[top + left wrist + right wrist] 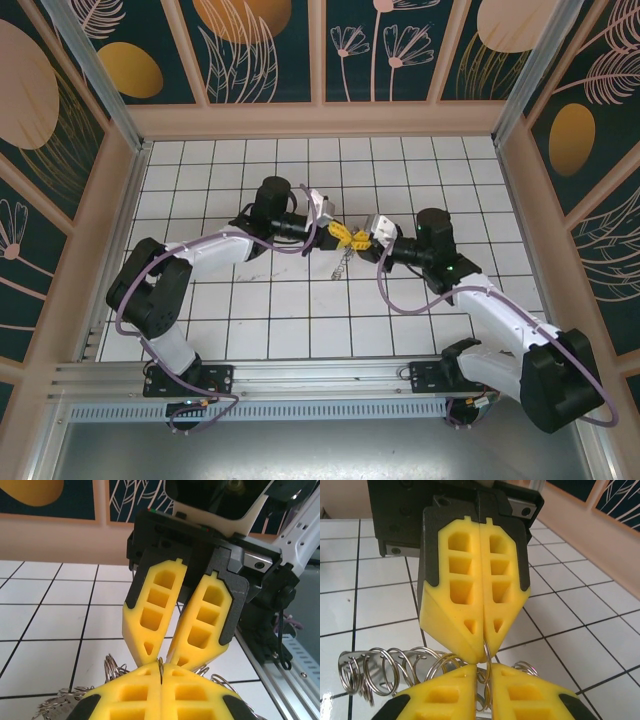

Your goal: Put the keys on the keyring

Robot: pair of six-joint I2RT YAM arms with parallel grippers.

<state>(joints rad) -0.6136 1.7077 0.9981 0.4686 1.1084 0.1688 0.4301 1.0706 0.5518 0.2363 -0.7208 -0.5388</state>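
My two grippers meet tip to tip above the middle of the tiled floor. The left gripper (337, 232) (161, 669) is shut, and a thin metal ring of the keyring (161, 664) stands pinched between its yellow pads. My right gripper (357, 241) (483, 670) faces it with a narrow gap between its fingers. The same ring (488, 655) passes loosely through that gap. Several more coiled metal rings (382, 669) of the keyring hang beside the fingers, and a grey bundle (345, 262) dangles under the grippers. The keys are hidden in that metal cluster.
White tiled floor (250, 300) with raised wooden walls on three sides. A metal rail (300, 375) with both arm bases runs along the near edge. Open floor lies on all sides of the grippers.
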